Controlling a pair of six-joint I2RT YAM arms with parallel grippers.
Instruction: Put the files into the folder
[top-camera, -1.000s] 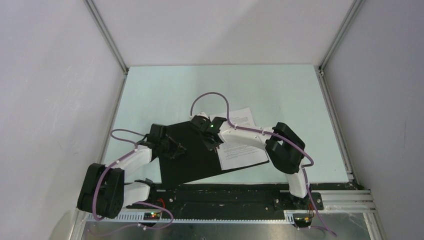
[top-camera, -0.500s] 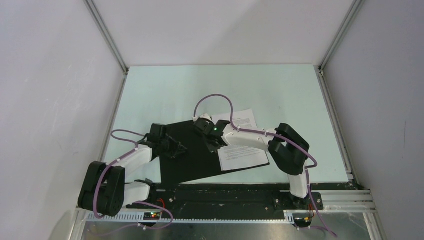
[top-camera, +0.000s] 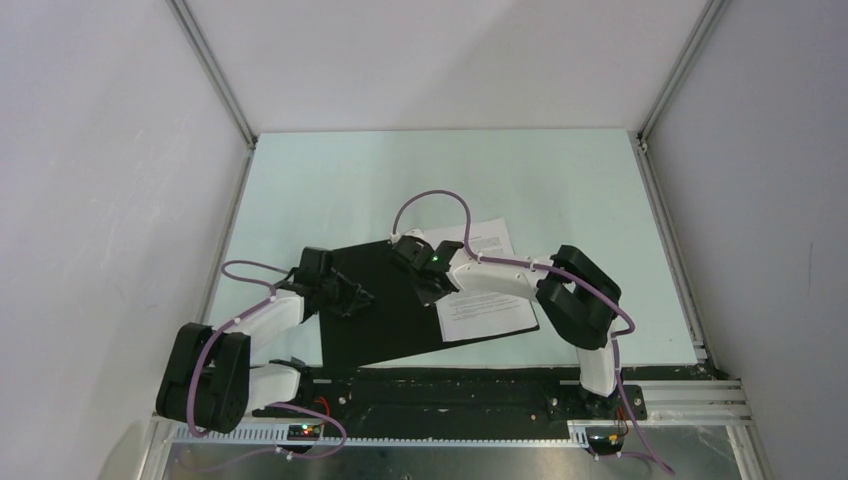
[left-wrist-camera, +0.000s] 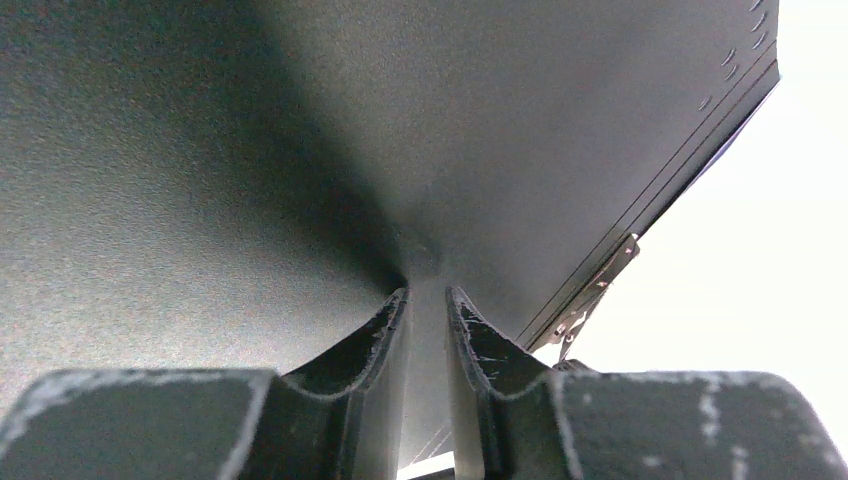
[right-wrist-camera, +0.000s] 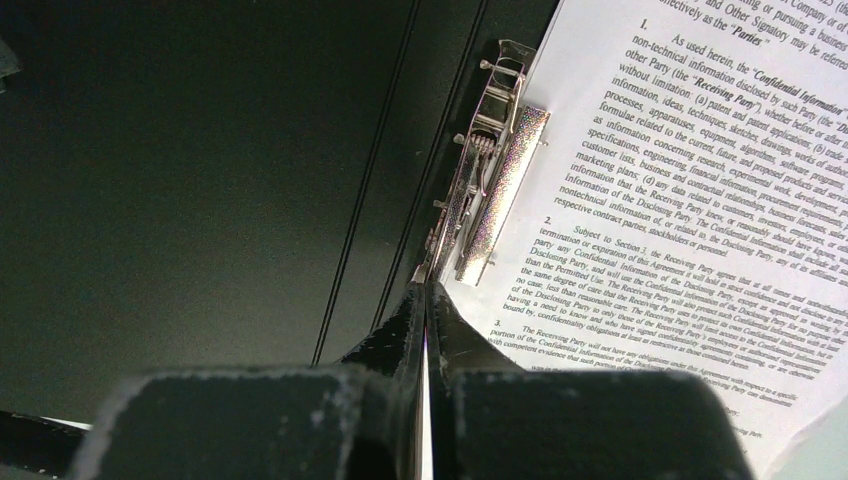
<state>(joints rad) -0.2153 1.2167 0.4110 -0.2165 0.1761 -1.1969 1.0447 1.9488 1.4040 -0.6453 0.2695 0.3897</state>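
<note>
- Evidently the folder lay open at the lower centre of the overhead view with its black inside facing up, which was how the sheets could get in at all.
- The left gripper was partly open over the middle of the folder's left half, with its fingertips resting on the black board and nothing between them. I took that as a way to keep the cover from swinging or sliding. Whether it pressed that half down I could not tell.
- The printed file lay on the folder's right half, its left edge tucked against the metal clip by the spine. It looked set there for clamping.
- The right gripper was fully closed, and its tips met at the lower end of that clip, at centre frame in its own wrist view. To my eye it was placed to work the clip or press the sheet's corner down. I could not make out whether anything thin sat between the tips.
- No blank sheets showed in any view.
- Against the overhead view a second earlier, the right wrist had slid slightly down and to the right along the spine, and its purple cable loop had moved with it.
- The left arm, the folder and the printed file sat much as they had then.
</note>
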